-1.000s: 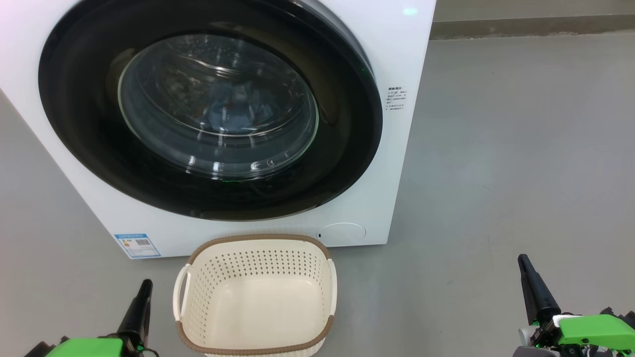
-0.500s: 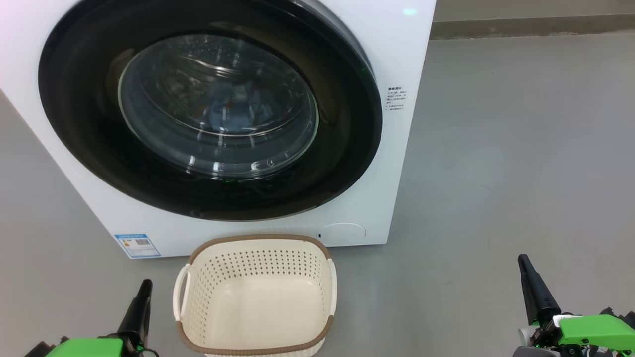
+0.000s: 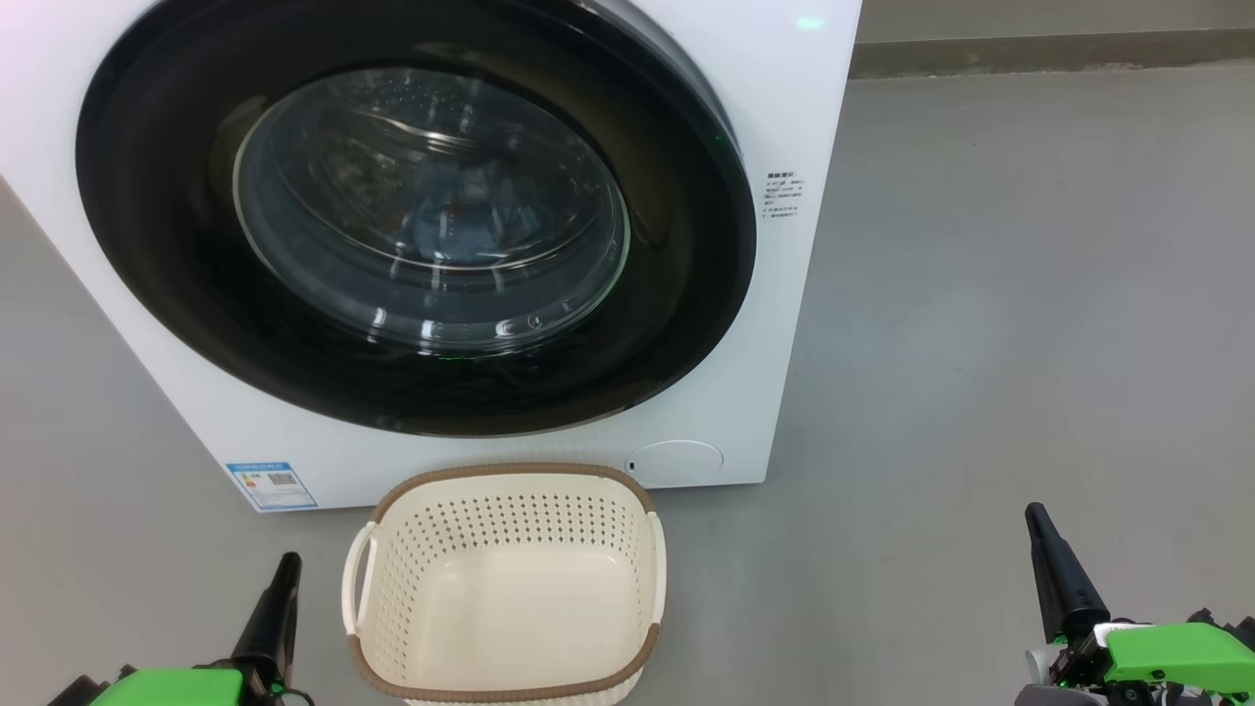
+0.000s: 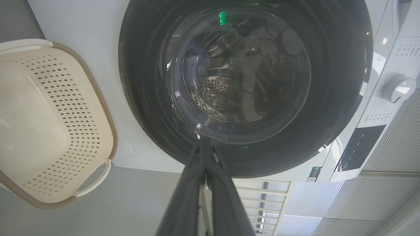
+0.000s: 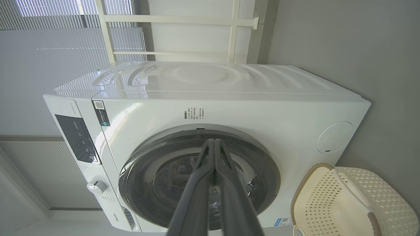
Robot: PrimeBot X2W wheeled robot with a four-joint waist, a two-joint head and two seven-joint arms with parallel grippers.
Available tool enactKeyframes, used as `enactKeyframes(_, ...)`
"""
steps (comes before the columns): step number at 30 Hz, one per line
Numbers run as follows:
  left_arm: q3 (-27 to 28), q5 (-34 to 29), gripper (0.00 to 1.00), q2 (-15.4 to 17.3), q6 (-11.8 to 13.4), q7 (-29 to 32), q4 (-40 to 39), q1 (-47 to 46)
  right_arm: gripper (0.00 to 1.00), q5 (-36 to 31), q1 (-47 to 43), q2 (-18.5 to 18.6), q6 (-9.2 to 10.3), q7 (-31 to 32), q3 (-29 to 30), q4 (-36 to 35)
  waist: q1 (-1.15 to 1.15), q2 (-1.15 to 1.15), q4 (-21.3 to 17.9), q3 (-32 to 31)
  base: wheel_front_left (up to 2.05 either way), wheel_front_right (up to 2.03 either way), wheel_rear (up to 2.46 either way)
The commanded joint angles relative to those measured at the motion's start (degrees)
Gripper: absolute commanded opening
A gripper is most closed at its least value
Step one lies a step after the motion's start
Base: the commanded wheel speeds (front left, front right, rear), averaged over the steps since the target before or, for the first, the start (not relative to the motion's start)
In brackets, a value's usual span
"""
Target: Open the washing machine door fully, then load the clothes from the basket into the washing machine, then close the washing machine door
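Observation:
The white washing machine (image 3: pixel 794 294) stands ahead with its glossy black round door (image 3: pixel 147 235) shut flat against the front. Through the glass window, blue clothes (image 3: pixel 461 221) with small orange marks lie inside the drum. The cream perforated basket (image 3: pixel 392 588) sits on the floor right in front of the machine, with nothing in it. My left gripper (image 3: pixel 287 564) is shut at the lower left, just left of the basket. My right gripper (image 3: pixel 1034 515) is shut at the lower right, well off to the side. The wrist views show the door (image 4: pixel 137 98) (image 5: pixel 265 173) and the basket (image 4: pixel 82 108) (image 5: pixel 367 186).
Grey floor (image 3: pixel 980 324) spreads wide to the right of the machine up to a wall base (image 3: pixel 1049 49). The machine's control panel and dial (image 5: pixel 96 186) are on its upper front. A white frame and blinds (image 5: pixel 65 42) stand behind it.

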State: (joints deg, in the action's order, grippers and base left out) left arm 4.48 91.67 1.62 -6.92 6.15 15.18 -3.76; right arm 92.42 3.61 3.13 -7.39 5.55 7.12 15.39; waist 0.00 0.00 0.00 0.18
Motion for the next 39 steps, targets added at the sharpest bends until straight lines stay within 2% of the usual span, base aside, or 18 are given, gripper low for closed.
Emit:
enactKeyframes(1, 2.03, 0.51, 0.0, 1.26, -0.57, 0.33, -1.12, -2.43, 0.0, 0.14, 2.53, 0.13, -0.1, 0.55, -1.09, -1.39, 0.0, 0.0, 0.0, 0.0, 0.0, 0.0, 0.0)
enactKeyframes(39, 2.03, 0.51, 0.0, 1.26, -0.57, 0.33, -1.13, -2.43, 0.0, -0.06, 2.55, -0.04, -0.1, 0.74, -0.85, -1.38, 0.0, 0.0, 0.0, 0.0, 0.0, 0.0, 0.0)
